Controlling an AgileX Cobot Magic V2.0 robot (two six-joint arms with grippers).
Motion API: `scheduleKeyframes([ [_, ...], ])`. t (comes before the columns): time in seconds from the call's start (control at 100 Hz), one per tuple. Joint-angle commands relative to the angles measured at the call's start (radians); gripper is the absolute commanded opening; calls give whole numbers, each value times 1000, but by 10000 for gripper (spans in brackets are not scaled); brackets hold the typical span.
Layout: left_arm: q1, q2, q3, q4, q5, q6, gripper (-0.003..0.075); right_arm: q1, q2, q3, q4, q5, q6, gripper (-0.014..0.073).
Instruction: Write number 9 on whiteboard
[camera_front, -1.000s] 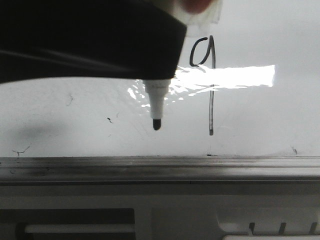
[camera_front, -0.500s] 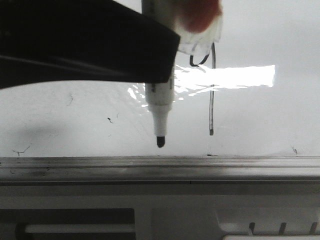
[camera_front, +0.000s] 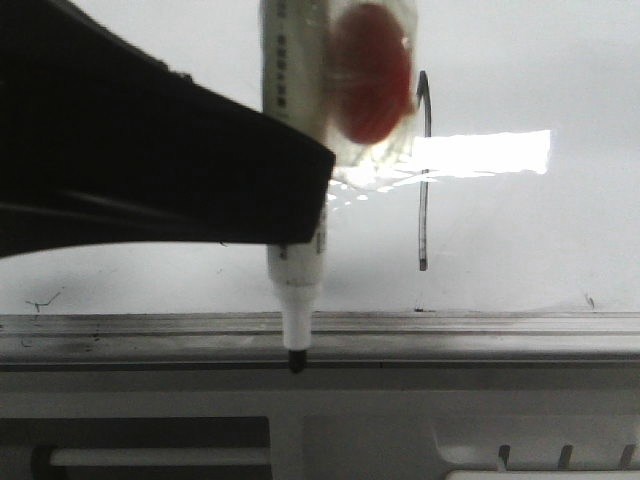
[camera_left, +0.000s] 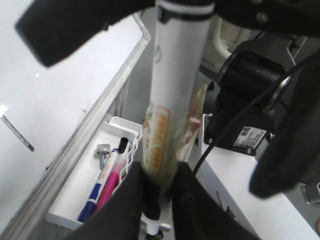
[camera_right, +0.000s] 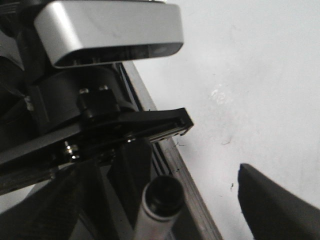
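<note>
Your left pincer (camera_left: 159, 187) dropped since the earlier frame, carrying its clamped marker (camera_front: 296, 230) off the whiteboard (camera_front: 540, 230) to the ledge (camera_front: 480, 335). The number 9 (camera_front: 424, 170) stood finished beside it. Right pincer's state: cannot tell. Writing looked done.

The marker (camera_front: 297, 180) is held upright in the left gripper (camera_left: 159, 200), in front of the whiteboard (camera_front: 520, 230), with its tip placed over the ledge (camera_front: 480, 335) along the board's near edge. The number 9 (camera_front: 424, 170) is found on the board, right of the marker.
</note>
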Motion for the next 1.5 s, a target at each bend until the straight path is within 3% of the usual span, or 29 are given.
scheduleKeyframes([
  [0.0, -10, -14, -13, -94, 47, -33, -19, -40, -57, -36, -17, -87, -9, 553],
  [0.08, -10, -20, -2, -94, 42, -33, -18, -93, -99, -36, -17, -87, -9, 500],
  [0.17, -10, -28, 8, -94, 0, -54, -19, -158, -166, -36, -17, -87, -9, 383],
  [0.36, -10, -28, 3, -94, -116, -129, -19, -251, -286, -34, -17, -87, -9, -77],
  [0.46, -10, -28, -23, -94, -247, -237, -19, -276, -308, -34, -17, -70, -9, -67],
  [0.59, -10, -28, -84, -90, -566, -465, -19, -286, -310, -34, -17, -30, -9, -67],
  [0.79, -56, -12, -173, -94, -875, -507, -19, -286, -310, -30, -17, -20, -9, -67],
  [1.49, -86, 157, -196, -93, -944, -532, -18, -286, -260, -30, -4, -13, -9, -67],
])
